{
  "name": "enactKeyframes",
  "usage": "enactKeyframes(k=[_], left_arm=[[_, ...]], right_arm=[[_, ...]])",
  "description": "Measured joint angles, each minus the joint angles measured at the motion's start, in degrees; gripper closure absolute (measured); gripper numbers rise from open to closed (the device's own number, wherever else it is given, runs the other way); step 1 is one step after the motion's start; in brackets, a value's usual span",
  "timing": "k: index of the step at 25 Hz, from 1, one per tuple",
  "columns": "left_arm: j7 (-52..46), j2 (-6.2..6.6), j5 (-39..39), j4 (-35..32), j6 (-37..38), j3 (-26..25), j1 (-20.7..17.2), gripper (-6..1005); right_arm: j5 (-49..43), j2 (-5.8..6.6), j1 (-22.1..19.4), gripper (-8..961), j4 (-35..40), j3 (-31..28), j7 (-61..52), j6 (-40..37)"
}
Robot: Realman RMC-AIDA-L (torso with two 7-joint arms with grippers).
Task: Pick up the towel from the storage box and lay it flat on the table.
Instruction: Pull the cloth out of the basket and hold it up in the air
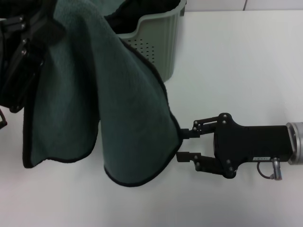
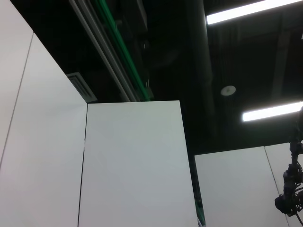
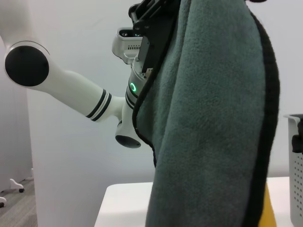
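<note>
The dark teal towel point(image 1: 118, 118) hangs in folds above the table point(image 1: 236, 71), held up at the top left by my left gripper point(image 1: 28, 42), which is partly in front of the cloth. In the right wrist view the same towel point(image 3: 213, 123) drapes down from the left gripper point(image 3: 151, 21). My right gripper point(image 1: 181, 145) reaches in level from the right, open, its fingertips point(image 1: 185, 134) at the towel's black-piped right edge. The pale green storage box point(image 1: 161, 40) stands behind the towel at the top centre.
Black fabric point(image 1: 137, 12) lies inside the storage box. Something yellow point(image 3: 268, 213) shows low behind the towel in the right wrist view. The left wrist view shows ceiling lights and white partition panels point(image 2: 132, 165). White tabletop stretches to the right and along the front.
</note>
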State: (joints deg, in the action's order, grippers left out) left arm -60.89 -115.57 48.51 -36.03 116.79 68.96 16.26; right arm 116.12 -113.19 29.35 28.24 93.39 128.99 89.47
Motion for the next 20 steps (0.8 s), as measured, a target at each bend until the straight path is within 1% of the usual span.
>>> enactKeyframes(k=[10,15,18,19,20], left_arm=[[0.65,-0.13,0.0,0.52,-0.08,-0.06,-0.17,938],[0.7,-0.24,-0.02,1.75,-0.08,-0.06,-0.09,936],[0.7,-0.49,-1.18,3.49,-0.1,-0.08,-0.08,934],[0.6,-0.68,-2.42,5.06,-0.13,-0.11,-0.09,934],[0.31,-0.85,-3.96,6.6,-0.17,-0.13,-0.07,933]], right_arm=[[-0.03,-0.13,-0.09,604,0.37,-0.14,1.93,0.52],[0.29,-0.42,-0.18,764,0.08,-0.5,3.08,0.48],[0.32,-1.16,-0.8,872,0.12,-2.75,3.84,0.18],[0.32,-1.16,-0.8,908,0.12,-2.75,3.84,0.18],[0.21,-1.64,-1.14,944,0.41,-4.78,3.92,-0.1]])
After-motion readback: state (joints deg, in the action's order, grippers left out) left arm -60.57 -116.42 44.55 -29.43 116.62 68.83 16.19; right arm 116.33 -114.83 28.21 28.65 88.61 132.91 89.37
